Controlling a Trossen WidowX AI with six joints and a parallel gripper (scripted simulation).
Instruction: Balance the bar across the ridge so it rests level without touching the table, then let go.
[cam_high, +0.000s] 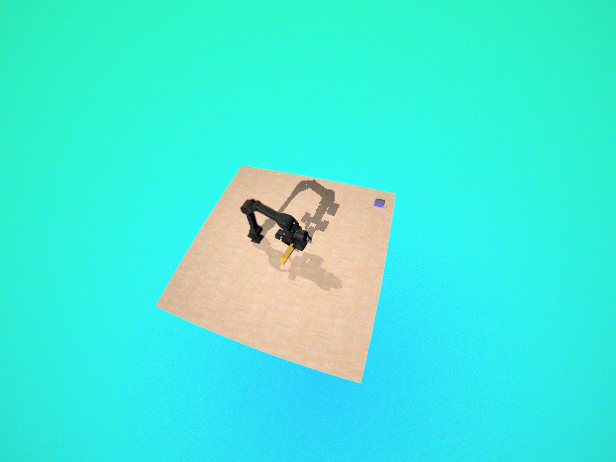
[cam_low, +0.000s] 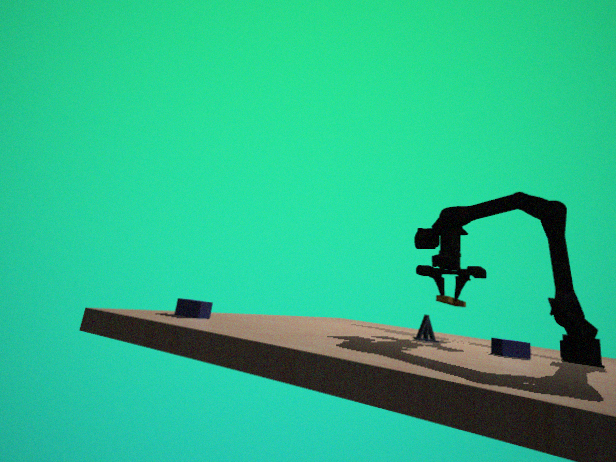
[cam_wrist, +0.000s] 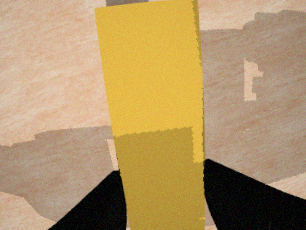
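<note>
End effector (cam_high: 296, 246) (cam_low: 450, 299) (cam_wrist: 161, 174) clamped on bar (cam_high: 286, 254) (cam_low: 444, 299) (cam_wrist: 155, 75), bar in the air above counter (cam_high: 280, 320) (cam_low: 280, 325) (cam_wrist: 45, 60), near ridge (cam_high: 309, 240) (cam_low: 425, 330). Risk: off-centre grip or crooked lowering could tip it on release; coming down too low could knock the ridge.

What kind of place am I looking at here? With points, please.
Probably a robot test or practice bench: a black robot arm (cam_high: 270, 210) (cam_low: 560, 250) stands on a bare-sided wooden table (cam_high: 225, 290) (cam_low: 300, 360), its gripper (cam_low: 450, 298) clamping a yellow bar (cam_high: 286, 254) (cam_low: 451, 301) (cam_wrist: 155, 75), with plain blue blocks (cam_low: 194, 308) (cam_low: 510, 348) about.
</note>
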